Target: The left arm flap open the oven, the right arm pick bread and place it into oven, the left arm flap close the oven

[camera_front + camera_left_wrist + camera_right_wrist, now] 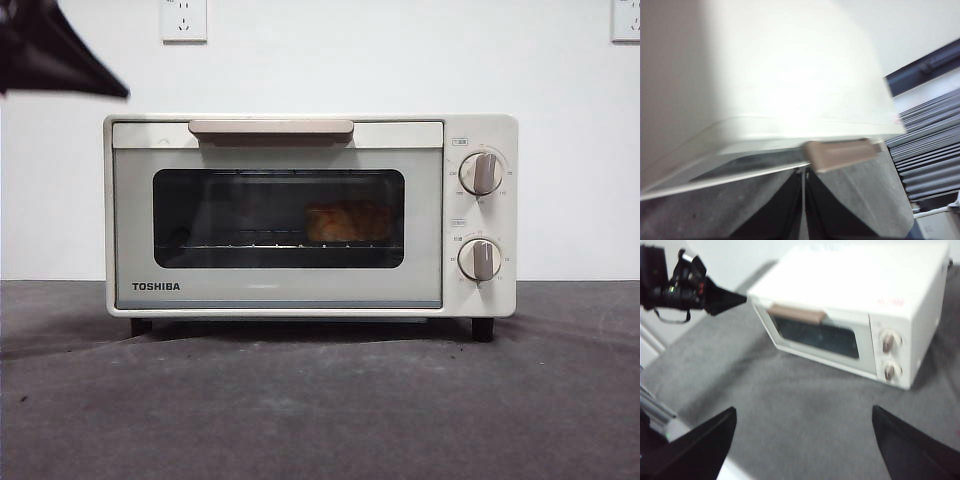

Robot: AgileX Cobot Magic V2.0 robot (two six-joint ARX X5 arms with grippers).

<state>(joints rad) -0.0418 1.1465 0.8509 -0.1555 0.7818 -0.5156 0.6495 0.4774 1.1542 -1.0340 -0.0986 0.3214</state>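
Observation:
The cream oven [470, 300] stands in the middle of the grey table, its glass door shut and upright. Behind the window the golden bread [348, 222] lies on the wire rack, toward the right. My left gripper [70, 65] hangs shut at the upper left, just clear of the oven's top left corner. In the left wrist view its jaws [803, 172] meet in a point near the beige handle [842, 154] and the oven's top [790, 75]. My right gripper [805, 440] is open and empty, held back above the table, well apart from the oven [865, 290].
Two round knobs [481, 173] sit on the oven's right panel. Grey cloth [320, 400] covers the table in front. Wall sockets [183, 20] are on the white wall behind. The table's edge and a metal rail [655, 407] show in the right wrist view.

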